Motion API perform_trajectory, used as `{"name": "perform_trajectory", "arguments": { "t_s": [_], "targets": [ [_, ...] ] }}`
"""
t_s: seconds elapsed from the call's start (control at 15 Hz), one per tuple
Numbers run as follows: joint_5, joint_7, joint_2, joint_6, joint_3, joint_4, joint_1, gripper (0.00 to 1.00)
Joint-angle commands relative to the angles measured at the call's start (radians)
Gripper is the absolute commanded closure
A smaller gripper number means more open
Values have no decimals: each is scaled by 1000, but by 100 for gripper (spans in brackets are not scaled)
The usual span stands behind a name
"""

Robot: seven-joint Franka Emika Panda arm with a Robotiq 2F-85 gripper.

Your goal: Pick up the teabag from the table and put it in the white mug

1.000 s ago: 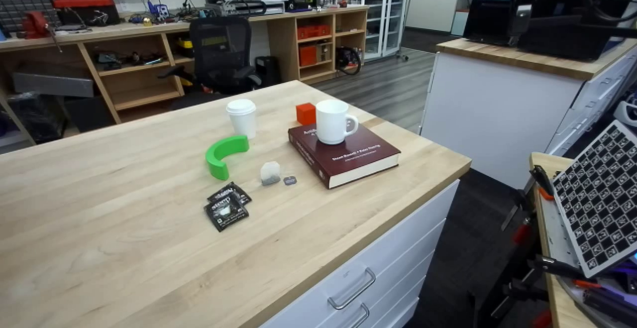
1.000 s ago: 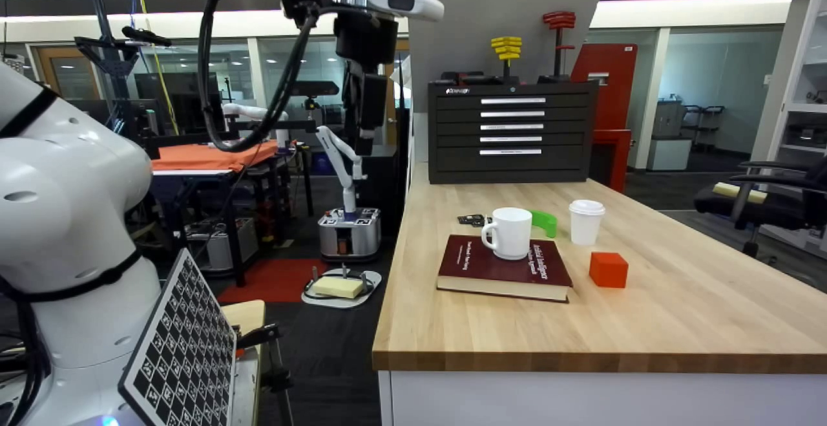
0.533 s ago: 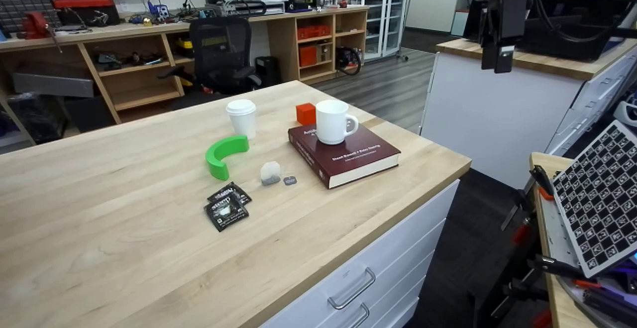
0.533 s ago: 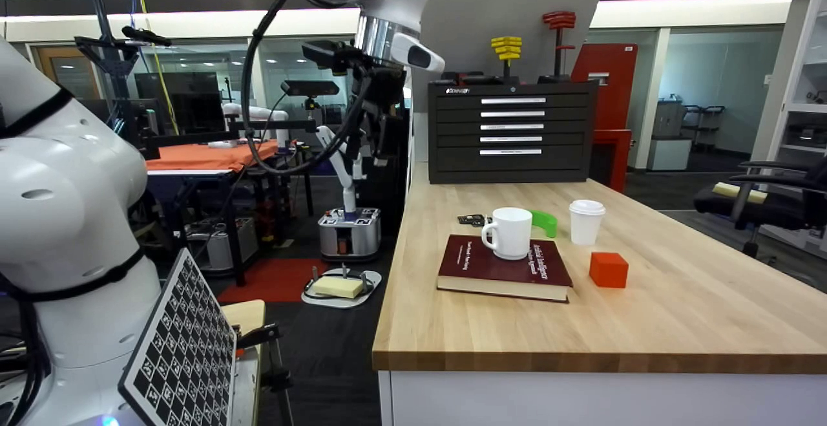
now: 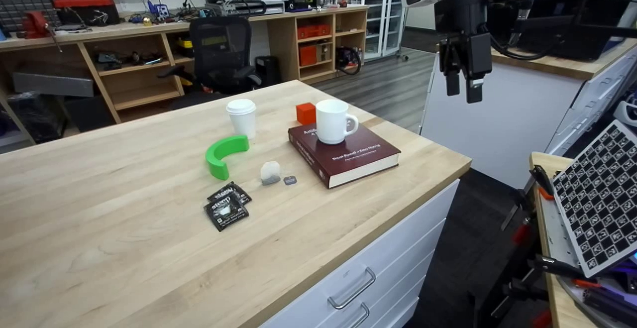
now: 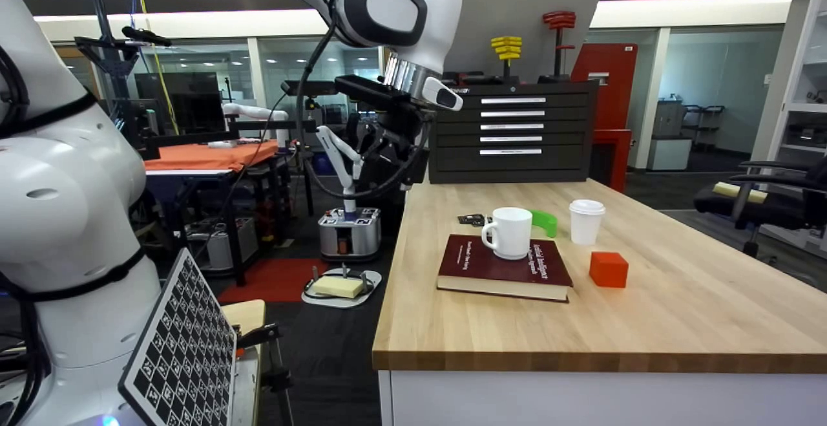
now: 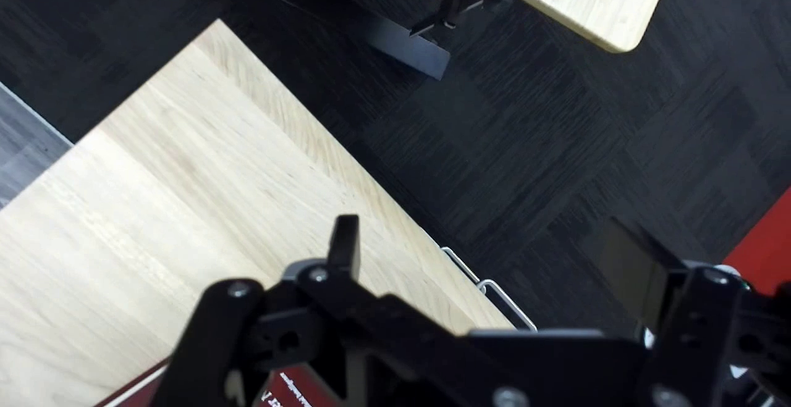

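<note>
Wrist view: our fingers (image 7: 344, 247) stood wide apart, holding nothing.
In an exterior view, the teabag (image 5: 270, 173) lay on the table (image 5: 124, 228), near the book (image 5: 356, 152). For a good reach, we judged, we had to clear the white mug (image 5: 329, 125), then come straight down and pinch lightly. Compared with a moment earlier, our fingers hung lower and nearer the table.
</note>
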Motion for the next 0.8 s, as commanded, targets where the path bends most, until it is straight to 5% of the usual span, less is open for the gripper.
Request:
{"name": "perform_trajectory", "arguments": {
  "t_s": [0.0, 0.73],
  "targets": [
    [13, -88, 75, 8, -2, 88, 19, 0],
    [36, -251, 218, 91, 27, 165, 12, 0]
  ]
}}
